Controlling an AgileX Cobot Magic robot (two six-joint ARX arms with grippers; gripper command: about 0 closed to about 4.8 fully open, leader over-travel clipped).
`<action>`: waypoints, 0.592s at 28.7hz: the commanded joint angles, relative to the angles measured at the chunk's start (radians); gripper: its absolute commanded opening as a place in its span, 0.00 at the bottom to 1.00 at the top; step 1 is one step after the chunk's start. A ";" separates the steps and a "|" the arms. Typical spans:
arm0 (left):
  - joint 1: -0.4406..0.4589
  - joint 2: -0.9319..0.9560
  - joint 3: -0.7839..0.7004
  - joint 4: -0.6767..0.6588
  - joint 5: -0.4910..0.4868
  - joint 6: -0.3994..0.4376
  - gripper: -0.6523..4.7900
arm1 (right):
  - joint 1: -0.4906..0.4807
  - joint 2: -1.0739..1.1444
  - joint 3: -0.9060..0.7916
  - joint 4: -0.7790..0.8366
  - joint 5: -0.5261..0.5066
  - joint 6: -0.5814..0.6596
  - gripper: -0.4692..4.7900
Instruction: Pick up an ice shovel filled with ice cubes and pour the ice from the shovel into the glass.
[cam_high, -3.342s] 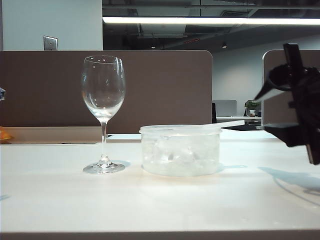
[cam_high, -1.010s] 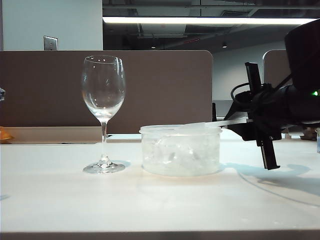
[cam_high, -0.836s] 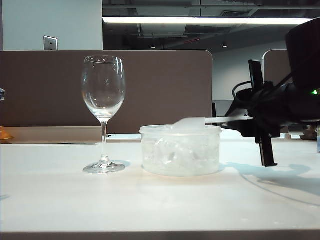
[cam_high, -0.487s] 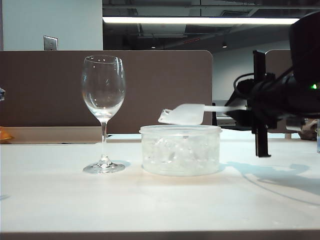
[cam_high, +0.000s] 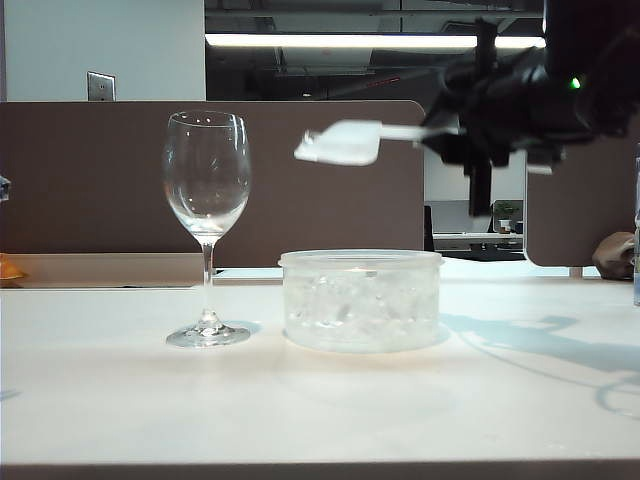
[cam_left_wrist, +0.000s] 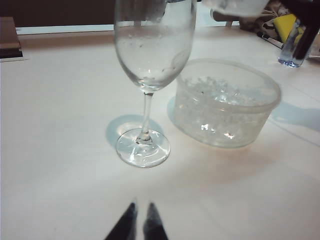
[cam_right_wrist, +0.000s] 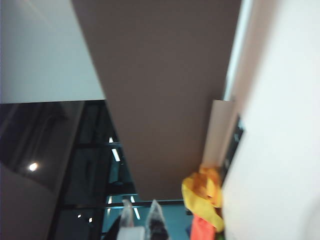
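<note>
The ice shovel (cam_high: 340, 142) hangs in the air above the round translucent tub (cam_high: 361, 300), its bowl level with the rim of the wine glass (cam_high: 207, 225) and just to the right of it in the exterior view, not yet over the glass. Whether ice cubes lie in the bowl cannot be told. The right gripper (cam_high: 452, 132) is clenched on the far end of the thin handle, the dark arm reaching in from the upper right with the wrist rolled so the fingers stand one above the other. The right wrist view looks along a partition and ceiling, with the two fingertips (cam_right_wrist: 156, 216) close together.

The left gripper (cam_left_wrist: 139, 226) is held still above the table (cam_high: 300, 410), its tips nearly touching and holding nothing, in front of the glass foot.

Half a second earlier the shovel bowl sat just above the tub's rim; it has since risen to glass-rim height and moved slightly toward the glass. Glass and tub have not shifted.
</note>
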 joint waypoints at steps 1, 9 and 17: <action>0.001 0.001 0.002 0.012 0.003 0.001 0.17 | 0.002 -0.008 0.034 -0.008 -0.007 -0.008 0.09; 0.001 0.001 0.002 0.012 0.003 0.001 0.17 | 0.002 -0.027 0.108 -0.094 -0.017 -0.008 0.09; 0.001 0.001 0.002 0.012 0.003 0.001 0.17 | 0.003 -0.027 0.174 -0.128 -0.052 -0.008 0.09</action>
